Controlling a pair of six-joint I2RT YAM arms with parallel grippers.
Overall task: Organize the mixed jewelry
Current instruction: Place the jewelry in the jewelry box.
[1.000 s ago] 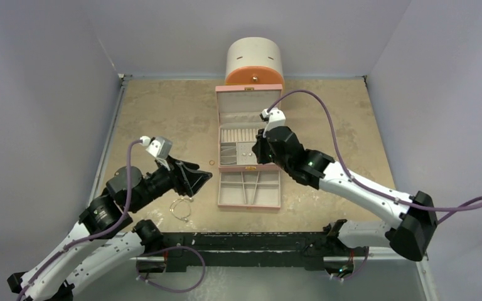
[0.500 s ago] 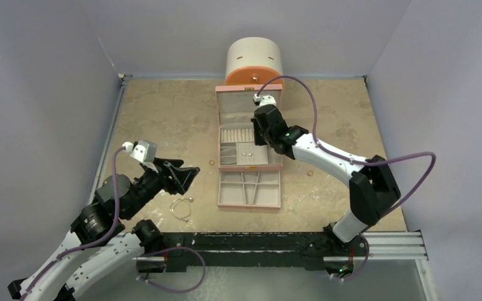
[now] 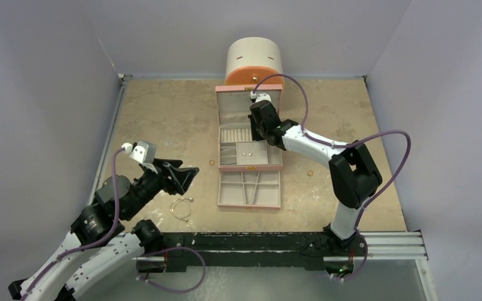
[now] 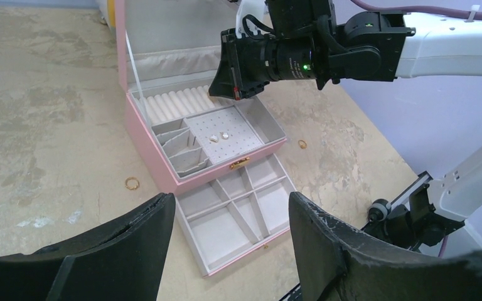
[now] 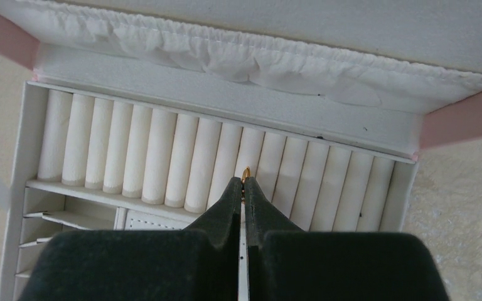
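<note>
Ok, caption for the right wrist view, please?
Right hand shut on a small gold piece, poised over the cream ring rolls of the open pink jewelry box.

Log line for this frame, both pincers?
left pincer: open, empty | right pincer: shut on gold ring | over ring rolls | bangle: on table

Nothing readable on any of my feeds: no text, logos or numbers on the jewelry box [image 3: 249, 168] or drawer cabinet [image 3: 254, 58].

Robot lab cell: plain grey walls [image 3: 44, 94] around a mottled tabletop [image 3: 163, 119], arms [image 3: 317, 143] on a rail [image 3: 251, 241]
</note>
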